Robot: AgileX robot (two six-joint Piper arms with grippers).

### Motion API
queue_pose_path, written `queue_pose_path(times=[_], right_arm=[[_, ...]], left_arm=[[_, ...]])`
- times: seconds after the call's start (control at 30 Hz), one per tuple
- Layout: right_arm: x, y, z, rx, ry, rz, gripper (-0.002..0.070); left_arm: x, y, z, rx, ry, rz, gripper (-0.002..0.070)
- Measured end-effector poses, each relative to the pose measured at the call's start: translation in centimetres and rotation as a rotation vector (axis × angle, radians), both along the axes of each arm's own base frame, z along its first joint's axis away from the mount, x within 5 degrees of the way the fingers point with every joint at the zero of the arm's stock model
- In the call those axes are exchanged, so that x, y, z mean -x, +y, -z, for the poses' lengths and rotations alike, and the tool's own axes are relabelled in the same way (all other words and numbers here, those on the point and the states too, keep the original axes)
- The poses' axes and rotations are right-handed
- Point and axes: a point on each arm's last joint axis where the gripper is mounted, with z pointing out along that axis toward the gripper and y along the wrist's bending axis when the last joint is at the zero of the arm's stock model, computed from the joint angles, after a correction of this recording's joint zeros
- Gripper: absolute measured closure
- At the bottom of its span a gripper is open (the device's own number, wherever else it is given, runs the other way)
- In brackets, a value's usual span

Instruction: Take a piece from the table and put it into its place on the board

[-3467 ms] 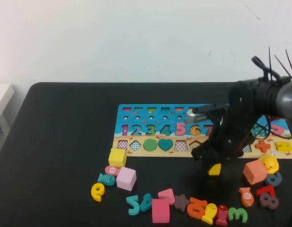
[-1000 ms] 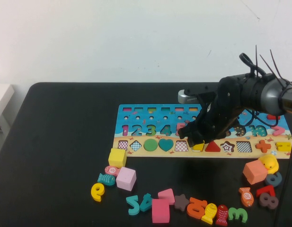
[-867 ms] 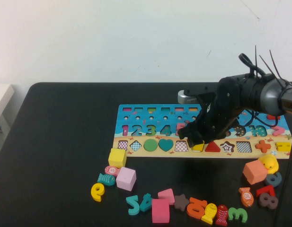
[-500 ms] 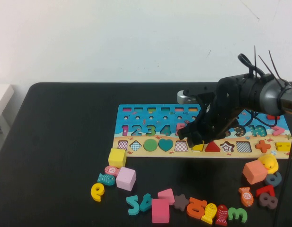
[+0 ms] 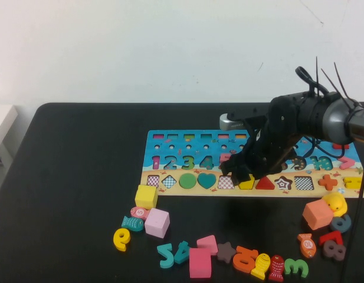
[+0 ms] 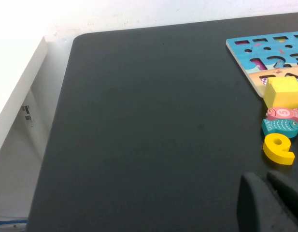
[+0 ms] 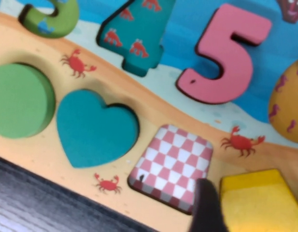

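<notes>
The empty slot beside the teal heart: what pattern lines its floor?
Red-and-white checks line the empty slot, clearest in the right wrist view.

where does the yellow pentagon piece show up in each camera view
High view: the yellow pentagon piece peeks out under the right gripper, on the board's sandy strip, left of the red triangle.
Left wrist view: not in it; the left gripper is parked over bare table.
Right wrist view: it is beside the empty checkered slot.
Shared landmark: the teal heart.
</notes>
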Motion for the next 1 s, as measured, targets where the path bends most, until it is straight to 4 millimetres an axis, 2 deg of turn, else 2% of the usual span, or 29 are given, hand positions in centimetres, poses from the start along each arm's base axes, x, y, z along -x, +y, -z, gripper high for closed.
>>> queue_pose_path(times=[0.13,0.4,0.57,0.67,0.8,0.87,0.93,1.0], right_arm=[[0.0,0.1,-0.1,-0.003,0.001,-0.001,0.0188],[-0.2,0.4,-1.0,0.006,0.042,-0.013,0.0177],[-1.2,0.4,-4.0,0.064,0.037,-0.063,0.0195],[-1.7,0.1,-6.7,0.152,0.019,-0.134,0.0279],[-2.3,-0.5,-10.9,0.261,-0.04,-0.244,0.0489],[-2.2,-0.7,-12.9,0.256,-0.086,-0.273,0.0588],[-1.4,-0.8,-15.2,0.229,-0.12,-0.307,0.064],[-0.4,-1.0,-17.8,0.199,-0.165,-0.329,0.0657]], left_arm=[[0.0,0.0,0.0,0.0,0.0,0.0,0.0676],[0.0,0.0,0.0,0.0,0.0,0.0,0.0676],[0.0,0.0,0.0,0.0,0.0,0.0,0.0676],[0.0,0.0,0.0,0.0,0.0,0.0,0.0676],[0.0,0.0,0.0,0.0,0.0,0.0,0.0676],[0.0,0.0,0.0,0.0,0.0,0.0,0.0676],[0.0,0.0,0.0,-0.002,0.0,0.0,0.0676],[0.0,0.0,0.0,-0.004,0.0,0.001,0.0676]])
